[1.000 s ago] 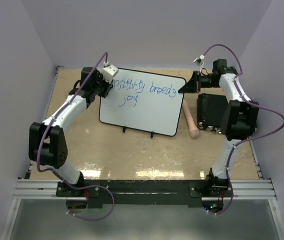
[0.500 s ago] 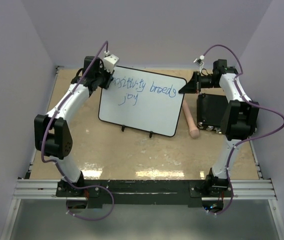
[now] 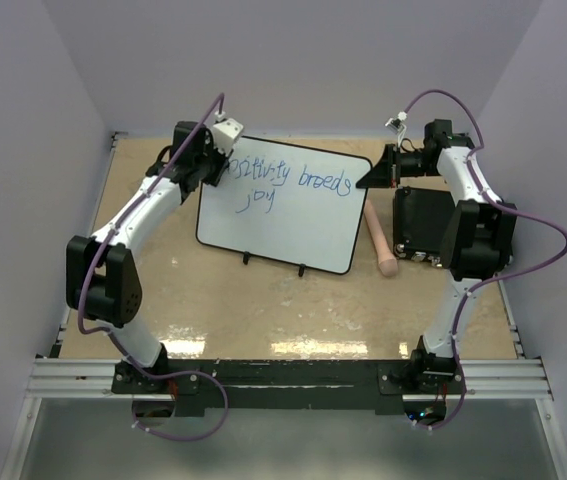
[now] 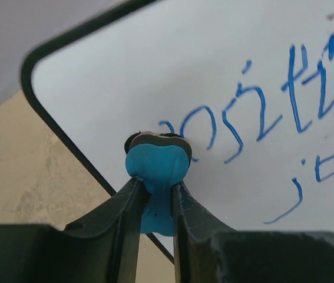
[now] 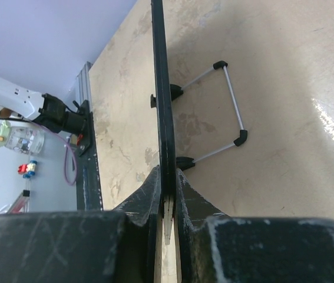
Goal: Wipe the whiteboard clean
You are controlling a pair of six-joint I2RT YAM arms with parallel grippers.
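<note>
Two claws busy: right claw [image 5: 167,180] pinches the edge of the whiteboard [image 3: 293,220], propped on the worktop [image 3: 263,300]; left claw [image 4: 156,191] grips a blue pad [image 4: 156,162] against the start of the blue writing [image 4: 261,112]. Wiping's barely begun, I'd say; next calls for pressed sweeps across it.

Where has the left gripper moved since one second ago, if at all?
Yes. The left gripper shifted slightly right, further over the whiteboard's top-left corner and its blue writing.
</note>
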